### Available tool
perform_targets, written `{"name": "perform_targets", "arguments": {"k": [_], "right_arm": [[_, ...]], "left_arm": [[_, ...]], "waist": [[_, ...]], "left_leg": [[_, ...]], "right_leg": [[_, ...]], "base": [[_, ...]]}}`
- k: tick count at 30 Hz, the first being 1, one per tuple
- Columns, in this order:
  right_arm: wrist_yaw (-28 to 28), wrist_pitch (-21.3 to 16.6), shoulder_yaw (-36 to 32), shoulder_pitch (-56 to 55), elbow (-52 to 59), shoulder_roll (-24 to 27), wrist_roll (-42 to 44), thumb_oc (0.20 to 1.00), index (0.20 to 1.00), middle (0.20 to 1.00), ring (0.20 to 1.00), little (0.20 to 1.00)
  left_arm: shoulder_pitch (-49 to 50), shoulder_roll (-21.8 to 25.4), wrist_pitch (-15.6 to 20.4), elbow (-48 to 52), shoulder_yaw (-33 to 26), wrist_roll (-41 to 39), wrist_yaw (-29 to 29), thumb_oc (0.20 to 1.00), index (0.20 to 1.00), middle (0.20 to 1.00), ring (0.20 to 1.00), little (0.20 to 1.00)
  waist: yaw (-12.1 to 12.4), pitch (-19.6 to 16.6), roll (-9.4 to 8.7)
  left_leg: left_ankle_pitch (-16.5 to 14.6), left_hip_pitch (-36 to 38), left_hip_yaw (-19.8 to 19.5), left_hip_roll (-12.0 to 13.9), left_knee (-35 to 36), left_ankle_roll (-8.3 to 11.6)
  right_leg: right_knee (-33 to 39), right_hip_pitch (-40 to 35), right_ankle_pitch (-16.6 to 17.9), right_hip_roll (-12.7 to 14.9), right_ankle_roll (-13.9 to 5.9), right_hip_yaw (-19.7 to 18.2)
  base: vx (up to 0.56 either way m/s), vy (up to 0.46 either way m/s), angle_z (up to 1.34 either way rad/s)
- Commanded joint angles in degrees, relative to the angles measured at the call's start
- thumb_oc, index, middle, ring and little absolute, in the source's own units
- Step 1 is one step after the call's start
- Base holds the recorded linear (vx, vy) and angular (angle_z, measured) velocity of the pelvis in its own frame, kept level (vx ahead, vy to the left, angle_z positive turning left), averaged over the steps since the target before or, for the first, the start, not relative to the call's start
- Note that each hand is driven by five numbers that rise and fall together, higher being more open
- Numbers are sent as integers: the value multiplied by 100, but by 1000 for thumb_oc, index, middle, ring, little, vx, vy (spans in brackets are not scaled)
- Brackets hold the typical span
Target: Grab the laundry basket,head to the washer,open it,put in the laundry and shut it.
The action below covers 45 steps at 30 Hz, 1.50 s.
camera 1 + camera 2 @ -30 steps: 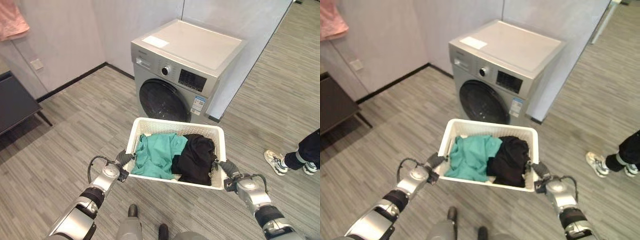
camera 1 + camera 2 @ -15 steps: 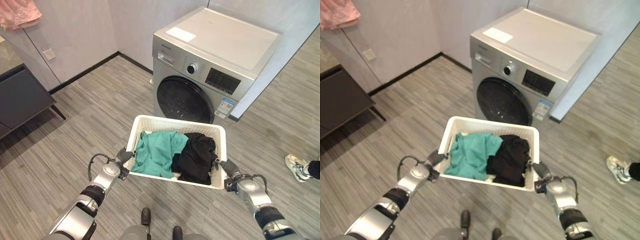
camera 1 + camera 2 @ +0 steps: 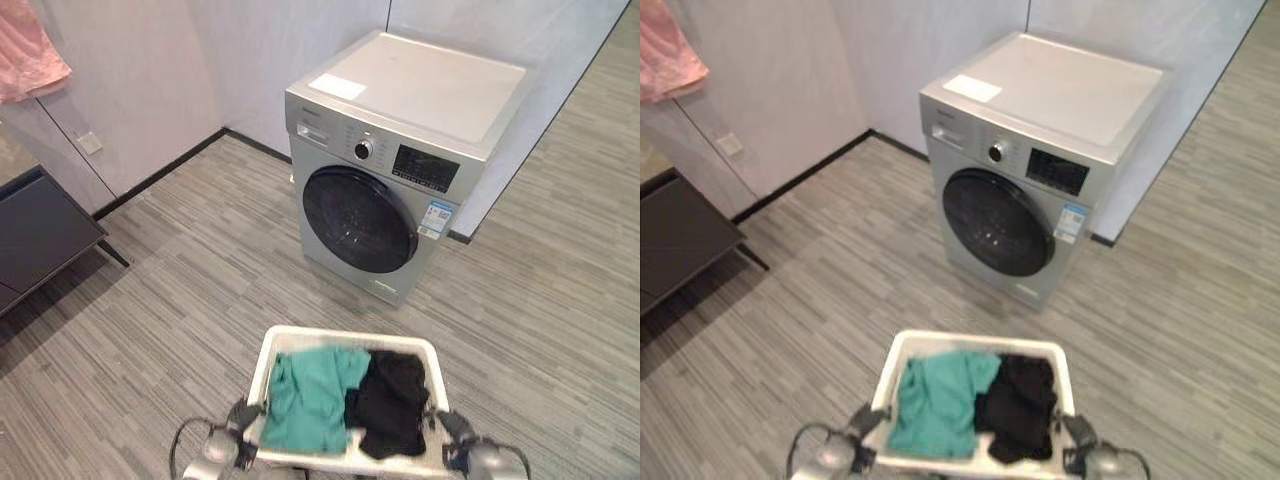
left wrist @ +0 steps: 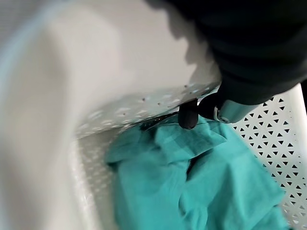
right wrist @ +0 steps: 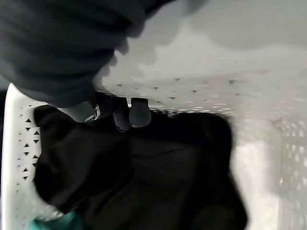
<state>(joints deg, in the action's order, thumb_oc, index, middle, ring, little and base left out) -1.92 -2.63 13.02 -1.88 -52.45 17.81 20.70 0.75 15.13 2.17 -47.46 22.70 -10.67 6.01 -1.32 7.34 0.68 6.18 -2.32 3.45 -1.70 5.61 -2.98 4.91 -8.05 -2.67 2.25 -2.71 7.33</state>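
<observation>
With the left hand (image 3: 243, 416) and right hand (image 3: 447, 428) curled over the side rims of the white laundry basket (image 3: 345, 339), near the closed washer (image 3: 400, 160), keep it level so the teal garment (image 3: 312, 395) and black garment (image 3: 392, 402) stay inside.

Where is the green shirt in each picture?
Left eye view: teal garment in the white laundry basket's left half, beside the black garment.
Right eye view: same place, low centre.
Left wrist view: below the left hand's fingertip.
Right wrist view: a sliver at one edge.
Shared landmark: the basket's perforated white wall.
</observation>
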Motion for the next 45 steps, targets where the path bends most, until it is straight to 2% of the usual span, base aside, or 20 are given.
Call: {"name": "perform_targets", "arguments": {"k": [1, 16, 17, 19, 21, 23, 24, 26, 28, 29, 30, 31, 34, 37, 38, 39, 40, 41, 42, 45], "right_arm": [[123, -444, -598, 149, 550, 272, 130, 200, 200, 200, 200, 200], [203, -525, -876, 78, 3019, 972, -605, 200, 200, 200, 200, 200], [146, -417, -1071, 114, 3462, 1242, -703, 200, 200, 200, 200, 200], [145, -409, -1073, 109, 3472, 1241, -704, 200, 200, 200, 200, 200], [111, -253, -1302, 291, 3806, 1526, -741, 200, 200, 200, 200, 200], [48, -131, -1607, 230, 4099, 1689, -792, 200, 200, 200, 200, 200], [-30, -27, -1994, 52, 4388, 1833, -787, 200, 200, 200, 200, 200], [-33, -17, -2006, 43, 4403, 1830, -788, 200, 200, 200, 200, 200], [-117, 79, -2393, -140, 4685, 1949, -871, 200, 200, 200, 200, 200], [-118, 86, -2393, -144, 4696, 1952, -873, 200, 200, 200, 200, 200], [-233, 195, -2564, -183, 4791, 2095, -978, 200, 200, 200, 200, 200], [-254, 204, -2621, -214, 4789, 2160, -981, 200, 200, 200, 200, 200], [-322, 167, -2631, -237, 4803, 2274, -945, 200, 200, 200, 200, 200], [-286, 174, -2591, -259, 4866, 2249, -1047, 200, 200, 200, 200, 200], [-235, 164, -2694, -442, 4975, 2183, -1088, 200, 200, 200, 200, 200], [-223, 140, -2733, -532, 5045, 2185, -1113, 200, 200, 200, 200, 200], [-190, 109, -2790, -586, 5117, 2157, -1113, 200, 200, 200, 200, 200], [-191, 111, -2806, -592, 5123, 2153, -1112, 200, 200, 200, 200, 200], [-158, 98, -2789, -639, 5326, 2109, -1096, 200, 200, 200, 200, 200], [-88, 73, -2709, -624, 5413, 2045, -1081, 200, 200, 200, 200, 200]], "left_arm": [[-476, -121, 431, 338, -344, -293, -48, 200, 200, 200, 200, 200], [-400, 559, 481, 2068, -1071, -105, 111, 200, 200, 200, 200, 200], [-471, 806, 440, 2711, -1289, 4, 53, 200, 200, 200, 200, 200], [-464, 808, 429, 2726, -1293, 5, 51, 200, 200, 200, 200, 200], [-569, 1069, 368, 3274, -1575, 104, -4, 200, 200, 200, 200, 200], [-623, 1241, 306, 3651, -1802, 227, -60, 200, 200, 200, 200, 200], [-713, 1382, 221, 3931, -1943, 289, -114, 200, 200, 200, 200, 200], [-713, 1382, 213, 3940, -1942, 290, -115, 200, 200, 200, 200, 200], [-730, 1562, 102, 4163, -2258, 419, -99, 200, 200, 200, 200, 200], [-719, 1558, 92, 4179, -2267, 420, -103, 200, 200, 200, 200, 200], [-580, 1660, 21, 4437, -2540, 458, -150, 200, 200, 200, 200, 200], [-535, 1703, 28, 4513, -2611, 436, -199, 200, 200, 200, 200, 200], [-573, 1770, 157, 4652, -2941, 381, -23, 200, 200, 200, 200, 200], [-753, 1739, 215, 4523, -2934, 408, 76, 200, 200, 200, 200, 200], [-1058, 1610, 284, 4305, -2787, 403, 193, 200, 200, 200, 200, 200], [-1087, 1510, 315, 4249, -2730, 377, 216, 200, 200, 200, 200, 200], [-1238, 1398, 339, 4158, -2631, 327, 292, 200, 200, 200, 200, 200], [-1258, 1398, 345, 4145, -2617, 328, 297, 200, 200, 200, 200, 200], [-1350, 1274, 371, 4077, -2612, 173, 378, 200, 200, 200, 200, 200], [-1390, 1295, 452, 3962, -2622, 270, 523, 200, 200, 200, 200, 200]], "waist": [[37, 65, 135], [164, 164, -114], [192, 221, -191], [189, 218, -190], [248, 284, -233], [275, 276, -205], [224, 283, -149], [229, 267, -157], [104, 352, -81], [109, 359, -83], [80, 357, -42], [53, 352, -41], [17, 221, -52], [-104, 187, -50], [-246, 89, -83], [-269, 51, -63], [-290, 51, -41], [-295, 53, -57], [-306, 162, -89], [-287, 200, -195]], "left_leg": [[-588, 294, 183, 639, -119, 565], [-775, -105, 271, 635, -449, 479], [-905, -328, 293, 633, -800, 473], [-921, -348, 289, 635, -831, 472], [-1208, -511, 311, 580, -1304, 403], [-1386, -479, 295, 497, -1428, 283], [-1495, -343, 194, 389, -1451, 125], [-1463, -367, 199, 379, -1436, 121], [-1534, -107, 213, 338, -1375, -21], [-1537, -95, 224, 335, -1369, -22], [-1545, 252, 370, 293, -1154, -26], [-1529, 377, 417, 257, -1062, -17], [-1637, 958, 549, 112, -609, 65], [-1662, 1056, 597, 94, -618, 84], [-1732, 1106, 504, 39, -923, 149], [-1686, 1072, 532, 70, -1176, 256], [-1399, 907, 583, 154, -1911, 555], [-1390, 850, 570, 147, -1970, 563], [-754, 305, 736, 413, -3368, 993], [-522, -143, 793, 543, -4093, 1074]], "right_leg": [[-189, 477, 165, 652, -476, 247], [-3, 701, 386, 752, -587, 123], [-1, 763, 428, 810, -613, 131], [-2, 768, 428, 809, -613, 133], [-27, 754, 454, 924, -692, 106], [-307, 790, 386, 1055, -733, 49], [-1091, 947, 309, 1117, -657, -65], [-1109, 988, 315, 1127, -657, -73], [-2194, 1404, 288, 935, -618, -98], [-2242, 1423, 264, 940, -618, -114], [-2427, 1698, 216, 845, -527, 296], [-2364, 1831, 167, 719, -510, 444], [-1670, 2046, 122, 347, -510, 1406], [-1429, 2085, 195, 185, -417, 1401], [-1157, 1823, 151, -13, -267, 894], [-1087, 1664, 120, -70, -187, 824], [-1014, 1477, 141, -90, -105, 804], [-983, 1485, 179, -77, -92, 819], [-852, 1136, 89, -75, 84, 834], [-639, 910, 55, -59, 211, 733]], "base": [[0, 0, 0], [-12, 42, 2], [-43, 56, -1], [-27, 71, 1], [8, 160, -7], [74, 258, -17], [69, 246, -7], [49, 122, 4], [108, 181, 11], [183, 200, -9], [179, 132, -27], [272, 165, -39], [341, 55, -38], [175, -48, -19], [285, -97, 18], [370, -130, 63], [140, -79, 86], [156, -151, 90], [47, -104, 46], [81, -53, 11]]}}
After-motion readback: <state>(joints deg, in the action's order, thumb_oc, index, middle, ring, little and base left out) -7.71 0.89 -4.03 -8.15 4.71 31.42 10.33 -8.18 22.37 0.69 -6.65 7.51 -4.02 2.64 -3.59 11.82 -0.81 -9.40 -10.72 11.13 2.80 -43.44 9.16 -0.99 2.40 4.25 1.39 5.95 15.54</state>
